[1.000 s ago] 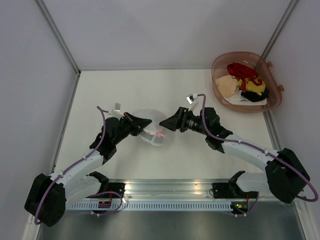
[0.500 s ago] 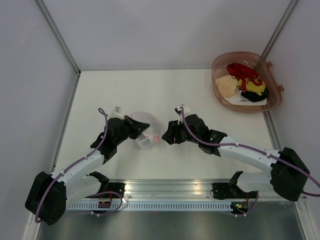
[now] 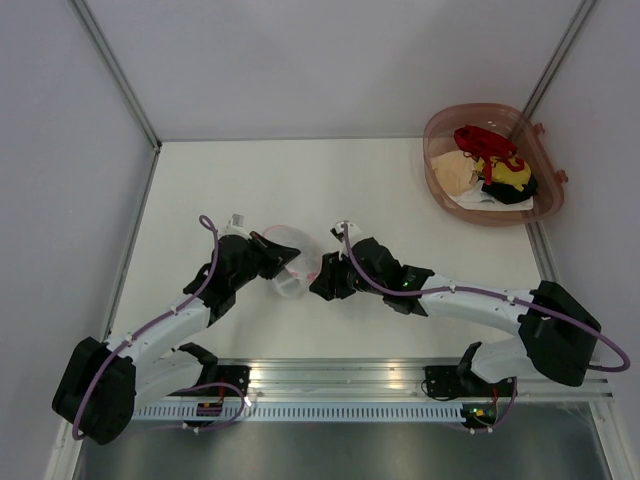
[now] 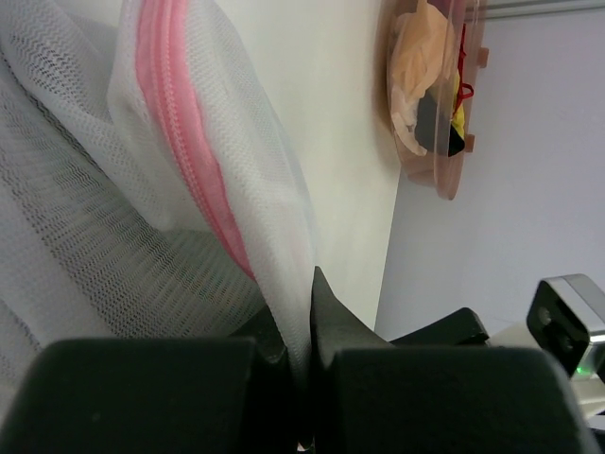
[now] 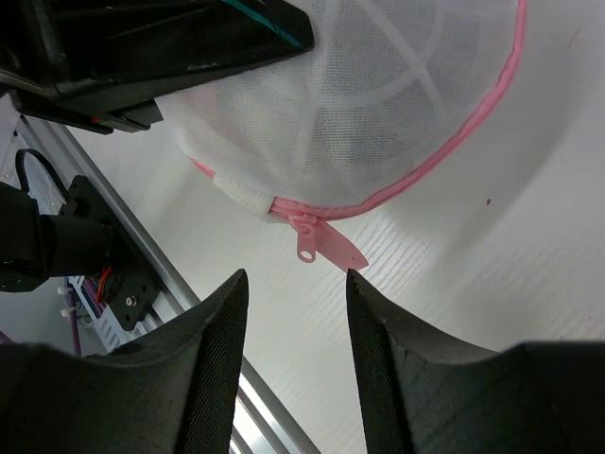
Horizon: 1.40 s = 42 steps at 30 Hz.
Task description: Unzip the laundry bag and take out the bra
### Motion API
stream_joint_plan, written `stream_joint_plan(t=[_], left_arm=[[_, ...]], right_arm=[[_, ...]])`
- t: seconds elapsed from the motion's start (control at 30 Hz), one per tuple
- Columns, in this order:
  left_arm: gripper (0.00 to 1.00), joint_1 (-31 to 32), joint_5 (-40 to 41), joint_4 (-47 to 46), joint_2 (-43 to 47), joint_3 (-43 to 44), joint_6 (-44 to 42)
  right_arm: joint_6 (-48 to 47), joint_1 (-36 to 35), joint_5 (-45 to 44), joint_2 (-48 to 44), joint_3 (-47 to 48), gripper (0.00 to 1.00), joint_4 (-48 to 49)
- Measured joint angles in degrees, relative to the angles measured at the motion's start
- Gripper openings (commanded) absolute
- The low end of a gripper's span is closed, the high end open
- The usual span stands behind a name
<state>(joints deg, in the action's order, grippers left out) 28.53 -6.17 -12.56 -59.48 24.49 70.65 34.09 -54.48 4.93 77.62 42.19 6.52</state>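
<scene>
The laundry bag (image 3: 288, 258) is a small rounded white mesh pouch with a pink zipper rim, held up off the white table between the arms. My left gripper (image 3: 281, 255) is shut on its mesh edge (image 4: 284, 284), beside the pink zipper band (image 4: 184, 161). My right gripper (image 3: 316, 282) is open, just right of the bag. In the right wrist view the bag (image 5: 378, 95) lies ahead of the fingers, and the pink zipper pull (image 5: 317, 248) hangs just beyond the open fingertips, untouched. The zipper looks closed. The bra is not visible inside.
A large pinkish-brown plastic basket (image 3: 436, 176) holding red, yellow, black and beige clothes stands at the back right, also in the left wrist view (image 4: 444, 184). A metal rail (image 3: 330, 375) runs along the near table edge. Walls enclose the table.
My right arm has moved left and toward the near edge, its gripper now lower beside the bag's zipper pull. The bag has flattened and shifted slightly with the left gripper's hold.
</scene>
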Motion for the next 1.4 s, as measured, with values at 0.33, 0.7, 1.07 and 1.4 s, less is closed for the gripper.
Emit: stream_joint_plan(t=[0.33,0.7,1.07,1.4], left_arm=[[0.02,0.0,-0.4,-0.1,0.0,0.0,0.0],[0.02,0.0,-0.5,-0.8,-0.2,0.0,0.0],[0.02,0.0,-3.2,-4.8,-0.1,-0.6,-0.4],[0.02,0.0,-5.9,-6.5,7.8,-8.8,-5.9]], right_arm=[[0.3,-0.1,0.2,2.3,0.1,0.42,1.3],[1.1,-0.1,0.8,4.3,0.9,0.22,3.4],[0.7,-0.1,0.3,4.3,0.9,0.01,2.4],[-3.2,-0.1,-1.8,2.6,1.7,0.37,-3.7]])
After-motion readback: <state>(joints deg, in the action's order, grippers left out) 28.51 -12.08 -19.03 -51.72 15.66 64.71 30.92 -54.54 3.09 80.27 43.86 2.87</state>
